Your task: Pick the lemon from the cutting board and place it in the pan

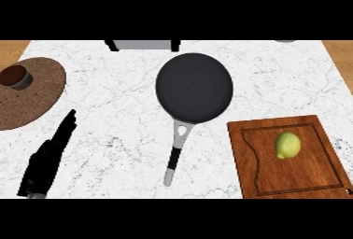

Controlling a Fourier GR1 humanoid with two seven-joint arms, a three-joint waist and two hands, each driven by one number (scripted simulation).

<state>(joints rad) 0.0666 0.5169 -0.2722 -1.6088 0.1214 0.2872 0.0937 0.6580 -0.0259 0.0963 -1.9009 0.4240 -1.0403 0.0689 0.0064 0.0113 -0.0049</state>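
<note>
Left robot hand (50, 156): lower left of the frame, lying over the bench with fingers straight and close together, pointing up and to the right; it holds nothing and is well apart from the board.
Right robot hand: not in the frame, so its state cannot be told.
Board (314, 182): wooden, at the lower right, with a groove running inside its edge.
Lemon (287, 145): yellow-green, lying on the upper middle of the board, untouched, its long axis running steeply from lower left to upper right.
Handling: likely light and stiff with a waxy, rounded skin, so it could roll or slip out of a shallow pinch; not fragile.
Hold: best taken across the narrow middle, fingers on one side and thumb on the other, not by the tapered ends.
Pan (194, 87): dark and round, middle of the frame just left of the board's upper corner; its grey handle (176, 151) runs down toward the lower edge.
Mat (38, 95): brown and round, at the left edge, with a small dark cup (15, 77) on its upper part.
Bench (110, 130): white marble.
Far edge: a grey object (143, 45) at the top, partly cut off.
Progress: the pick has not begun.
</note>
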